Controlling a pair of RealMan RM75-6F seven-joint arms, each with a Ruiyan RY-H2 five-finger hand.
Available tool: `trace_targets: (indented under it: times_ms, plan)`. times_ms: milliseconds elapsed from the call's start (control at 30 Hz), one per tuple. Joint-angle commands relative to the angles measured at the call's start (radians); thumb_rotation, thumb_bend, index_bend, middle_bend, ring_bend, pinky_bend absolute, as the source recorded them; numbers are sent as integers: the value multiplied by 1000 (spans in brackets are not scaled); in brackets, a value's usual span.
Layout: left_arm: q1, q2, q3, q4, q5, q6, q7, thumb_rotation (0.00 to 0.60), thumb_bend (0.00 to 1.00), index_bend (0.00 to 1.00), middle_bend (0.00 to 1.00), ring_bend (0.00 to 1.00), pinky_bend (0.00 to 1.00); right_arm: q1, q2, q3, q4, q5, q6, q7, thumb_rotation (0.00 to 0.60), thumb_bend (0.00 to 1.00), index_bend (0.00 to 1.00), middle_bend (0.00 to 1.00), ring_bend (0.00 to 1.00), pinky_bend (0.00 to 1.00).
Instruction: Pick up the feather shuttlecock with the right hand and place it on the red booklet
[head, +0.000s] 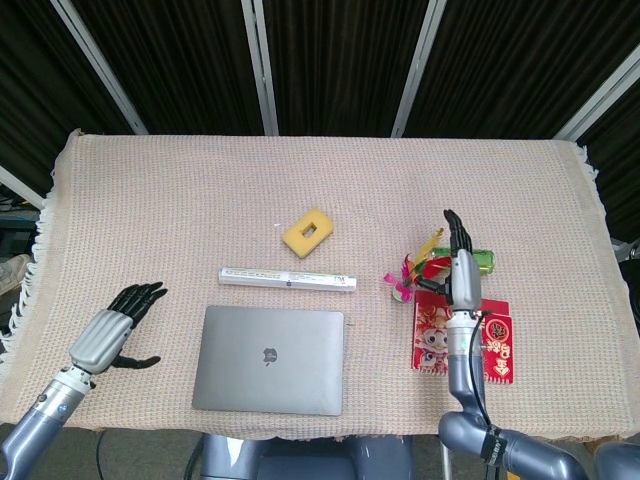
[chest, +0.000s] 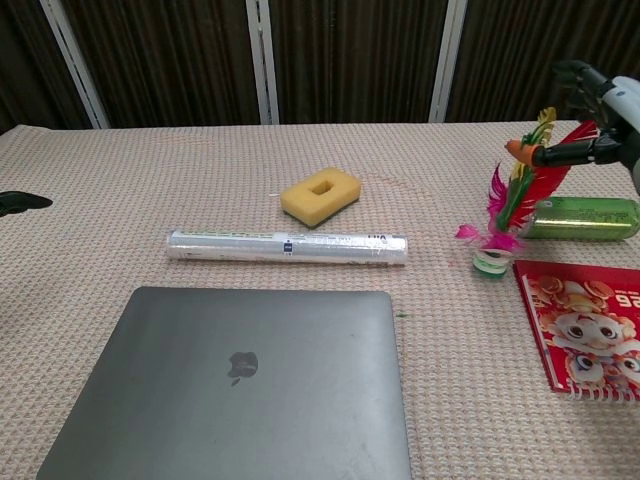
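Chest view shows the right hand (chest: 605, 115) raised, its fingers (chest: 570, 150) open beside the feather shuttlecock (chest: 512, 205).

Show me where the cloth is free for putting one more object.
The far cloth beyond the sponge is bare, and so is the left side between the paper roll and the left hand. It is crowded near the shuttlecock, can and red booklet.

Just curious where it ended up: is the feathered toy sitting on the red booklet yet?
No. The shuttlecock's base is on the cloth just left of the red booklet, its feathers no longer pinched by the right hand.
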Motion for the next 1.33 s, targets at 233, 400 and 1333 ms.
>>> trace_targets:
  times_ms: [233,400,1333]
  plan:
    - [2,5,6,-5,9,11,-3,600,46,0,0,0,0,-170,196,-88,-311,-136,199,-74,600,173,0,0,0,0]
    - [3,3,9,-5,13,14,1,600,46,0,0,0,0,-276,357,-147,-500,-216,284,-59,600,158,0,0,0,0]
    - [65,-7,-28,-15,26,182,107,600,45,0,0,0,0,-390,567,-333,-122,-253,144,-328,600,155,0,0,0,0]
